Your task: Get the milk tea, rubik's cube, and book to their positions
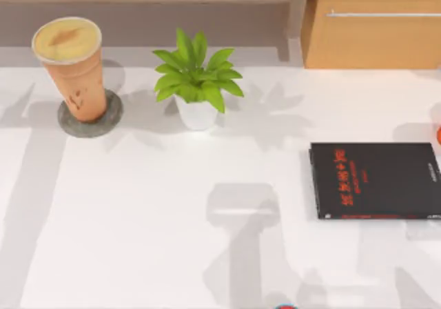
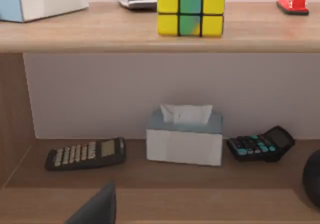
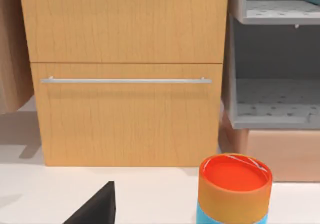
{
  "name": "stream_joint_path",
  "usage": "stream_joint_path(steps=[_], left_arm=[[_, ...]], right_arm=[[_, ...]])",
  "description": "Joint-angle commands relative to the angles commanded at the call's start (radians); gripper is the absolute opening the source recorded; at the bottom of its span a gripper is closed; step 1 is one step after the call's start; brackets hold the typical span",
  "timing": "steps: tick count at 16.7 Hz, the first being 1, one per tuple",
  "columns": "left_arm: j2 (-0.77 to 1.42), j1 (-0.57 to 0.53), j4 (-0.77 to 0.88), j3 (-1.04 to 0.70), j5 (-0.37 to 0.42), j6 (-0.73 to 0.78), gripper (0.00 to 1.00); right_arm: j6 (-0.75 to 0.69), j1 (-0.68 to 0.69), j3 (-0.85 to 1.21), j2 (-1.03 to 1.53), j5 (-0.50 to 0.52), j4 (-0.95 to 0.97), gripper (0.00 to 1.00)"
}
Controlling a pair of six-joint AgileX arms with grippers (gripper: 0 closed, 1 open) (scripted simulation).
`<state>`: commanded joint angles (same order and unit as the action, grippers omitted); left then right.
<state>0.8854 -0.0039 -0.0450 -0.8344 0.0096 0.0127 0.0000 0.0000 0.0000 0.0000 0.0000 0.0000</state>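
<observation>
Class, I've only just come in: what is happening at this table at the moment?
Nothing is being held at the moment. The milk tea stands upright on a round grey coaster at the table's left, beside a potted plant. A black book lies flat at the right. In the left wrist view, the rubik's cube sits on a wooden shelf, above a tissue box and two calculators. The right wrist view faces a wooden drawer and an orange-topped can.
</observation>
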Motion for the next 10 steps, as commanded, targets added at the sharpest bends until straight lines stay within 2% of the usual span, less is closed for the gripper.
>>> stream_joint_path(steps=[7,10], left_arm=[[-0.6,0.005,0.031,0.564,-0.009,-0.006,1.0],[-0.783,0.005,0.04,0.738,-0.01,-0.01,1.0]], right_arm=[[0.0,0.0,0.0,0.0,0.0,0.0,1.0],[0.0,0.0,0.0,0.0,0.0,0.0,1.0]])
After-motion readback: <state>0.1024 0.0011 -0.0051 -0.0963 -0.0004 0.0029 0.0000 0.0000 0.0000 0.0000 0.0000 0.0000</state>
